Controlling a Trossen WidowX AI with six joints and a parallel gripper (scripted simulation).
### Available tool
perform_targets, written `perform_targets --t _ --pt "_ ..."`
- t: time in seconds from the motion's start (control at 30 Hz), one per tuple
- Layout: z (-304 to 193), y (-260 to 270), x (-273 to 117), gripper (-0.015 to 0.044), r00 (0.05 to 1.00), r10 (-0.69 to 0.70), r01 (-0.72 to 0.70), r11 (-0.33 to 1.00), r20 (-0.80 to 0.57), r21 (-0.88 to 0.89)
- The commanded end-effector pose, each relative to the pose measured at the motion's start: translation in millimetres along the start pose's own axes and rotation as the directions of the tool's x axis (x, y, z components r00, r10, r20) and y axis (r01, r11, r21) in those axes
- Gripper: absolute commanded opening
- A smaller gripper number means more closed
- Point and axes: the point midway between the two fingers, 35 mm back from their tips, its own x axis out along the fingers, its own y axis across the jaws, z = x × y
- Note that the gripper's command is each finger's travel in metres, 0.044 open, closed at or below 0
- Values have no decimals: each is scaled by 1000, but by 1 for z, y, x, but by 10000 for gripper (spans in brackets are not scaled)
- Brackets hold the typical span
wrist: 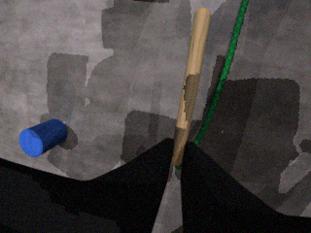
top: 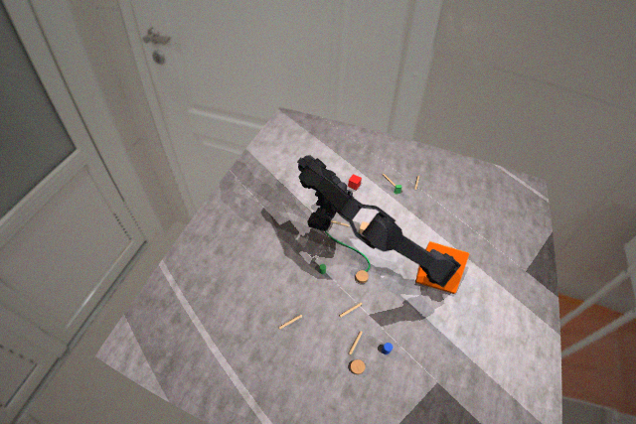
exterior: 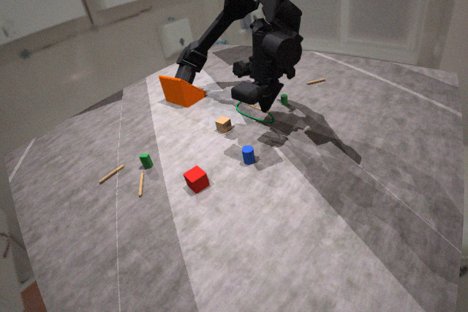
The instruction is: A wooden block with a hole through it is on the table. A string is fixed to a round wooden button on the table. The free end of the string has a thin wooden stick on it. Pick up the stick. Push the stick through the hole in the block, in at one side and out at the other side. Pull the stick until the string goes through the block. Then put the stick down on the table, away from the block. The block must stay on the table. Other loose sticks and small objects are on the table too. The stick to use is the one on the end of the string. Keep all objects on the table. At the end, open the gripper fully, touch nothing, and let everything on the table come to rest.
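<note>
My gripper [exterior: 266, 109] [wrist: 178, 148] is shut on the string's stick [top: 340, 223] [exterior: 254, 106] [wrist: 194, 53] near its string end, above the table. The stick's free end points away from the fingers; in the top view it points towards the wooden block. The wooden block [top: 364, 226] [exterior: 223, 123] stands on the table, apart from the stick, partly behind the arm in the top view. Its hole cannot be made out. The green string [top: 349, 244] [exterior: 249, 115] [wrist: 228, 68] curves outside the block to the round button [top: 361, 276].
A blue cylinder [exterior: 248, 156] [wrist: 44, 138] stands near the gripper. A green cylinder [top: 322, 268] [exterior: 284, 99] is on its other side. A red cube [top: 355, 182] [exterior: 196, 179], another green cylinder [top: 397, 189] [exterior: 146, 160], several loose sticks and a loose button [top: 357, 366] lie farther off.
</note>
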Motion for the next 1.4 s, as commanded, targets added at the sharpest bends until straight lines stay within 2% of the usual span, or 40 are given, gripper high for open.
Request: perform_targets --t 0.0,1.37 --pt "-7 0 -2 0 1000 -2 2 1000 -18 -2" --pt "-56 3 -5 0 993 -18 17 1000 -114 -3"
